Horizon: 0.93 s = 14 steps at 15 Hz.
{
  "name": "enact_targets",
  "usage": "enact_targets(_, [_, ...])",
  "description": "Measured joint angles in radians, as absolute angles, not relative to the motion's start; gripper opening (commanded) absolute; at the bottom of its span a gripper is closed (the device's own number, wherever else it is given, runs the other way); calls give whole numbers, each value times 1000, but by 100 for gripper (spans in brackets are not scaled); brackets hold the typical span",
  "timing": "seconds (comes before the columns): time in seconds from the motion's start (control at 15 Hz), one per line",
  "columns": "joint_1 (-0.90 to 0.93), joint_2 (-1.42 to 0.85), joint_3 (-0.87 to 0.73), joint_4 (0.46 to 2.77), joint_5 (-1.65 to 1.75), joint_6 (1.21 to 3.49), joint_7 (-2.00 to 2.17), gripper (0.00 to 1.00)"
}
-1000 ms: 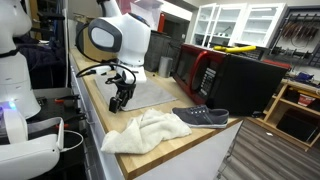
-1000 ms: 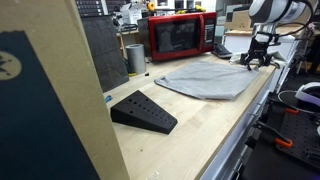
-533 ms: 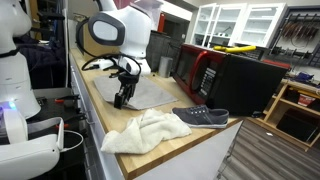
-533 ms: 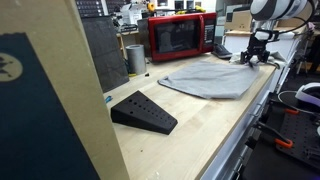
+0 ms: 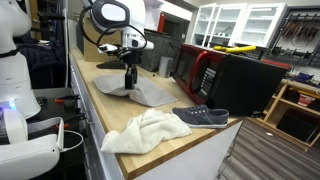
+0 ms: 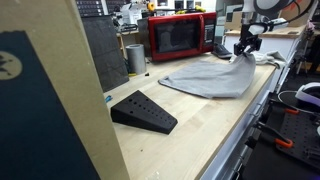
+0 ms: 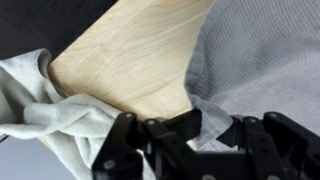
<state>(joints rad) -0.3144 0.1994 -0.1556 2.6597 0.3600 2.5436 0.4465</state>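
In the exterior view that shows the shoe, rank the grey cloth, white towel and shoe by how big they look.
Largest, tied: grey cloth and white towel. They look about alike, and the towel lies nearer the camera, so they are not ranked.
Smallest: shoe.

Reaches down from overhead in both exterior views, arm (image 5: pixel 112 16) folded over at the top, wrist (image 5: pixel 135 41) directly above the end effector (image 5: pixel 128 84). Points the end effector (image 6: pixel 241 55) straight down, near vertical. Comes in from the bottom edge of the wrist view, black fingers (image 7: pixel 150 135) drawn tight together, jaws fully closed, no gap between them.
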Motion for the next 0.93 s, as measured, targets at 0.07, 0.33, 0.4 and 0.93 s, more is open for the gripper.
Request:
enact_targets(0.07, [-314,215,-131,2666,389,2543,468,0])
enact_targets(0.33, [-307,267,-66,2691,419,2537,479,0])
enact_targets(0.4, [-303,277,-51,2695,422,2536,479,0])
enact_targets(0.93, [-231,316,97,2701,461,2534,480,0])
